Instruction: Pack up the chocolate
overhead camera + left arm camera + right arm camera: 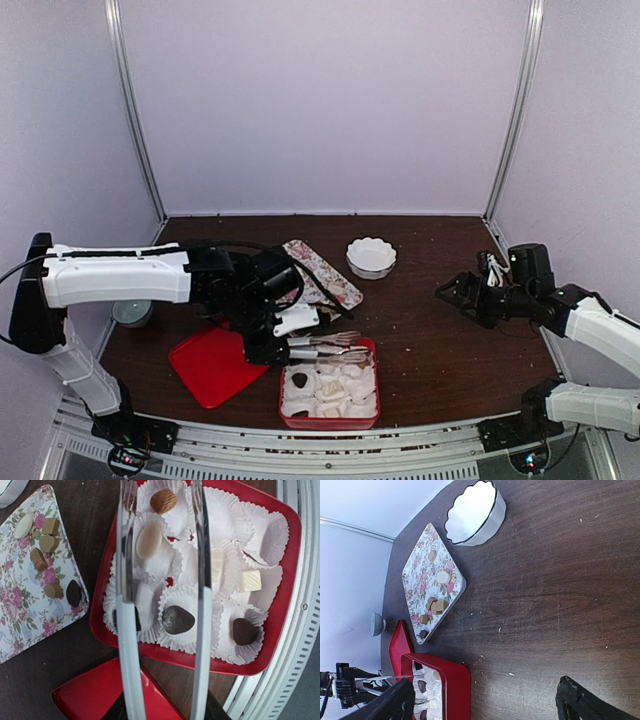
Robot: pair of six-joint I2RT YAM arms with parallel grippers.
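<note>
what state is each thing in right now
red square box: open, some white paper cups holding chocolates
red lid: off, flat beside box
flowered rectangular tray: holding several chocolates
white scalloped bowl: empty
metal tongs: arms apart, gripping nothing
left gripper: shut on metal tongs
right gripper: open, empty

a wide bare stretch of the surface (440, 350) lies free between the red box (330, 423) and the right hand (452, 292), with the white bowl (371, 257) at its far side. the left arm (120, 275) reaches across the left half, covering the left edge of the floral tray (335, 280). the tongs (335, 345) held in the left hand (285, 338) hang over the box's far rows. the red lid (210, 365) lies just left of the box.
</note>
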